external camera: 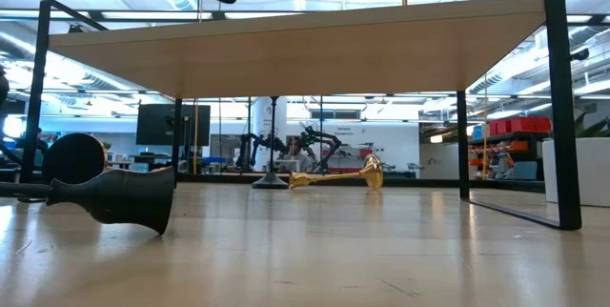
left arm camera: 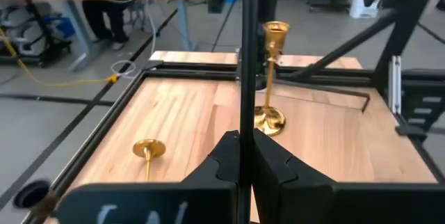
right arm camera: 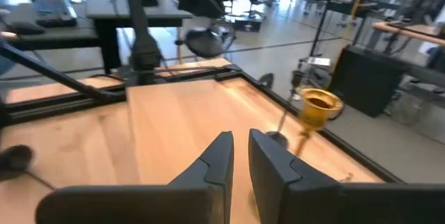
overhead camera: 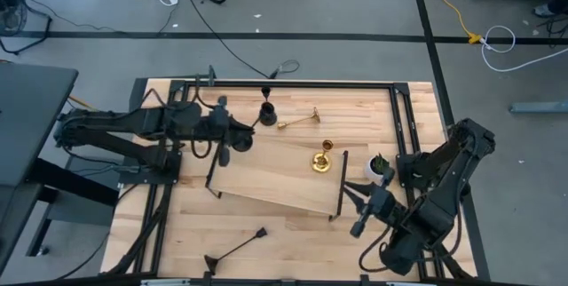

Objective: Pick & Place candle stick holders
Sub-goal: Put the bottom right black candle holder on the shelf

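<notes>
Five candle stick holders are counted in the high view. One black holder (overhead camera: pixel 267 113) is held upright over the raised board (overhead camera: pixel 266 184) by the left gripper (overhead camera: pixel 247 131), whose fingers (left arm camera: pixel 224 161) are clamped shut on its thin stem, as is confirmed in the left wrist view. One gold holder (overhead camera: pixel 323 160) stands upright on the board; a second gold holder (overhead camera: pixel 300 123) lies on its side on the desk (overhead camera: pixel 177 250) beyond the board, another black holder (overhead camera: pixel 236 250) stands there, and a third black one lies flat at the near edge.

The right gripper (overhead camera: pixel 362 199) is parked just off the board's right end, beside the white plant pot (overhead camera: pixel 379 169) — its fingers are nearly closed and nothing is held.

For the step in hand, it is judged that the stem should be kept vertical and the disc base lowered flat onto bare board, well apart from the standing gold holder, before release — a tilted base would likely topple.

No brand, label or legible writing is found.
</notes>
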`<state>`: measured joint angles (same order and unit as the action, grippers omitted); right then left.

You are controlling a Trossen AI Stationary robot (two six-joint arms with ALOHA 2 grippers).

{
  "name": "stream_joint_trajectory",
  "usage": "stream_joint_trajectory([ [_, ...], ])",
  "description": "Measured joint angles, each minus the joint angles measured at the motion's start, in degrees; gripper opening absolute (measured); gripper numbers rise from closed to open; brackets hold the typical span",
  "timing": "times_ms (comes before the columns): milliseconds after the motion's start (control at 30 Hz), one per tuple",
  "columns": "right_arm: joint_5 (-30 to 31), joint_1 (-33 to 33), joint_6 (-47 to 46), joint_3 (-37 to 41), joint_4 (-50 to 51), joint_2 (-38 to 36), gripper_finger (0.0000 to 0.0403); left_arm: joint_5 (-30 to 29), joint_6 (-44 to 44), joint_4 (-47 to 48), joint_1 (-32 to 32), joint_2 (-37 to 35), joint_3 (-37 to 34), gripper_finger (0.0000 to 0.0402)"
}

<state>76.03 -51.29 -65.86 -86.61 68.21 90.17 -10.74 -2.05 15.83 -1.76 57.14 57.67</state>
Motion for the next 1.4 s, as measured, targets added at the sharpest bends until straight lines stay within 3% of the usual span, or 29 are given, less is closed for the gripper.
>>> stream_joint_trajectory([
  [100, -0.21, 0.22, -3.47, 0.02, 4.54, 0.02, 0.0049, -0.16, -1.01, -2.7, -0.01, -1.85, -2.03, 0.0015],
  [233, -1.45, 0.26, -5.99, 0.07, 8.33, 0.04, 0.0049, 0.04, -2.37, -8.41, 0.66, -5.75, -10.23, 0.0015],
  [500, -1.09, 0.76, -5.69, 0.11, 11.86, 0.05, 0.0049, -1.77, -3.18, -17.68, 1.19, -13.51, -22.9, 0.0015],
  [567, -1.03, 1.12, -5.7, 0.11, 12.51, 0.09, 0.0049, 0.18, -3.98, -20.79, 1.42, -14.9, -25.58, 0.0015],
  [633, -1.06, 1.49, -6.05, 0.11, 12.94, 0.09, 0.0049, 1.88, -3.53, -24.73, 1.32, -15.47, -27.49, 0.0015],
  [767, -0.85, 2.29, -6.73, 0.72, 12.84, 0.27, 0.0049, -1.96, -2.84, -25.69, 1.93, -16.19, -31.29, 0.0015],
  [900, -0.41, 3.22, -7.19, 2.73, 12.87, 0.35, 0.0049, -1.18, -3.21, -30.97, 2.55, -16.3, -35.66, 0.0015],
  [1033, -0.03, 4.7, -7.46, 3.54, 12.87, 0.35, 0.0049, -1.1, -1.76, -36.27, 2.65, -16.32, -38.3, 0.0015],
  [1400, -1.03, 5.9, -6.51, 3.54, 13.02, 0.35, 0.0049, -4.91, 0.13, -37.4, 2.69, -16.3, -41.35, 0.0015],
])
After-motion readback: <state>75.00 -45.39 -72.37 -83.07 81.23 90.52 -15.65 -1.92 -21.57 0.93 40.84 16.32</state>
